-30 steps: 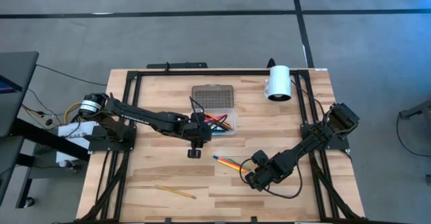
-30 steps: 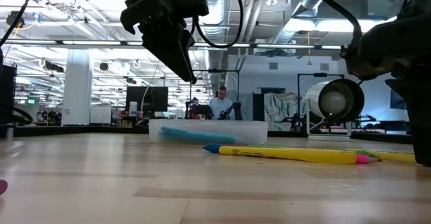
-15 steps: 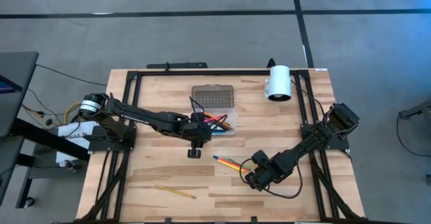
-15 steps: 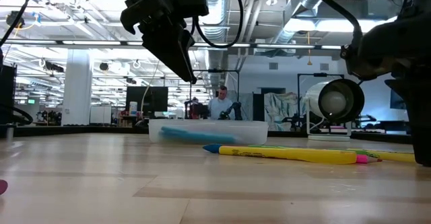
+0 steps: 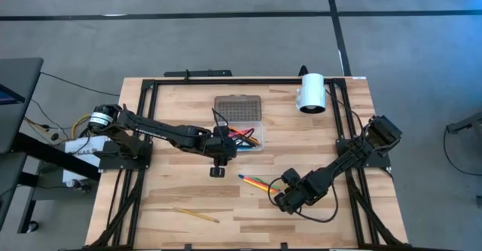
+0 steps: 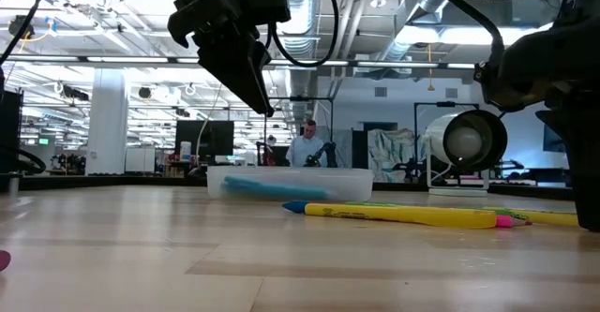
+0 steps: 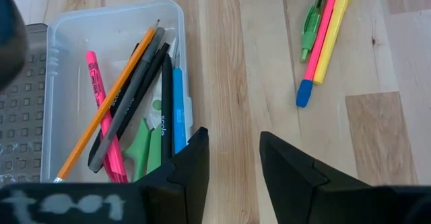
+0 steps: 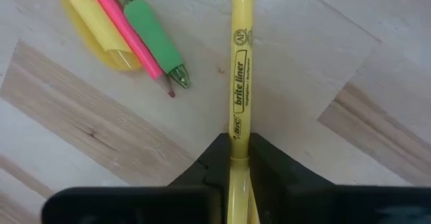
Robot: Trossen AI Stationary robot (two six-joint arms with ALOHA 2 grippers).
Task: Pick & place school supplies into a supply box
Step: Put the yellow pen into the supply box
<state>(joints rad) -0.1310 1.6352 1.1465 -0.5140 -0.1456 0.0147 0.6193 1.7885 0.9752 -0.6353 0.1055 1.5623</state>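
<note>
The supply box [image 5: 242, 136] is a clear case at the table's middle, holding several pens, an orange pencil and something with green handles [image 7: 145, 146]. Its dotted lid [image 5: 238, 106] lies flat just beyond it. My left gripper [image 7: 232, 140] hangs open above the table beside the box's near side, with nothing between its fingers. A pink pen, a green pen and a yellow highlighter [image 5: 252, 182] lie together on the wood. Just right of them, my right gripper [image 5: 280, 200] points straight down, shut on another yellow highlighter [image 8: 240, 69]. My right gripper pinches the yellow highlighter's barrel [image 8: 239, 131] between its two fingers, which come from above and lie across it. One end reaches out level past the fingers; the gripper hides the other. I cannot tell whether it rests on the wood or hangs just above it.
A white cylinder [image 5: 311, 93] lies at the far right. One thin yellow pencil [image 5: 197, 215] lies near the front left. A black frame [image 5: 226, 80] runs along the table's edges. A person [image 6: 307, 143] stands in the room far behind the table.
</note>
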